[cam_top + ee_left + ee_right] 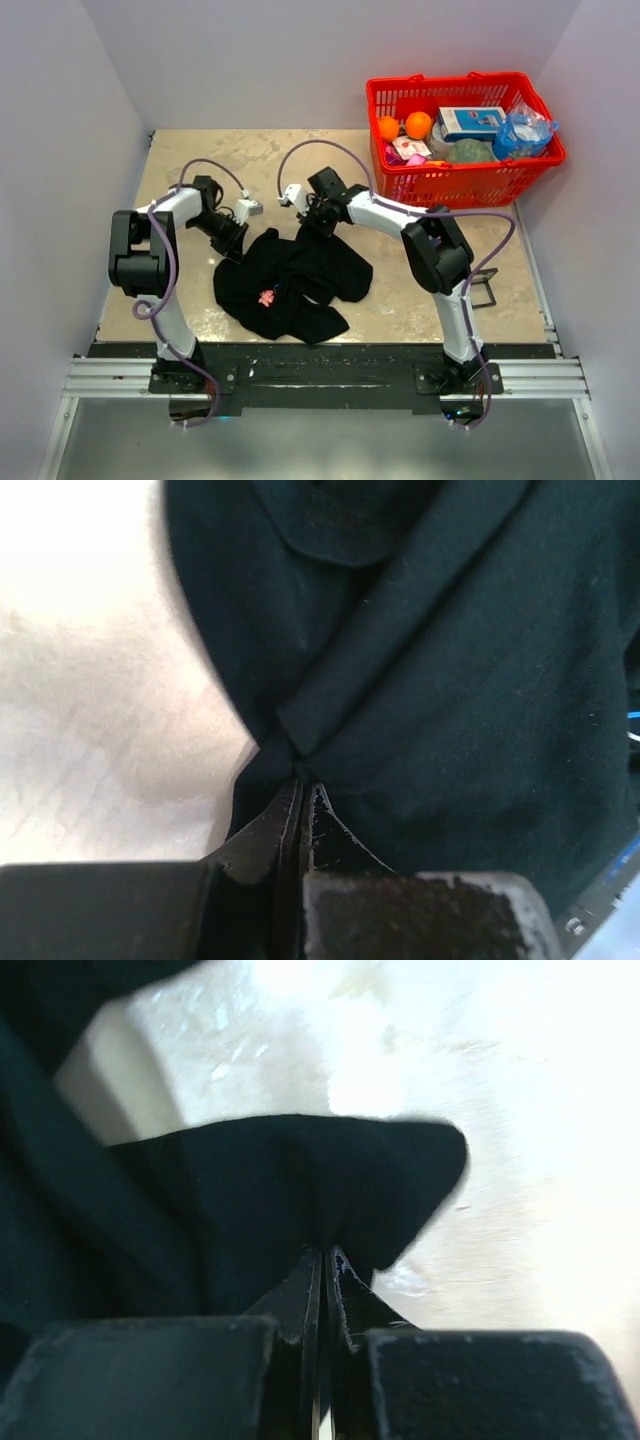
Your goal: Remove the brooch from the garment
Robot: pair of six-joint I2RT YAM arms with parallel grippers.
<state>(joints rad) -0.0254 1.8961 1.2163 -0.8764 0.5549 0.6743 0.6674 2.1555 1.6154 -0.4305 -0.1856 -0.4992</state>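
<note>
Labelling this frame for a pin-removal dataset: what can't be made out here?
The brooch: top view, a tiny pink speck on the garment; its shape and clasp are too small to tell; out of frame in both wrist views.
The left gripper: left wrist view, shut on the garment; folds hide how many layers it pinches.
The right gripper: right wrist view, likewise; glare washes out the table behind.

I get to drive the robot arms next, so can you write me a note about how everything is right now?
Left gripper: shut on a fold at the left edge of the black soft-cloth T-shirt.
Right gripper: shut on a fold at its far edge.
The T-shirt lies crumpled on the tan table; the small pink brooch sits on its near left part, touched by neither gripper.
Done: both grippers hold cloth. Left: take the brooch off.
</note>
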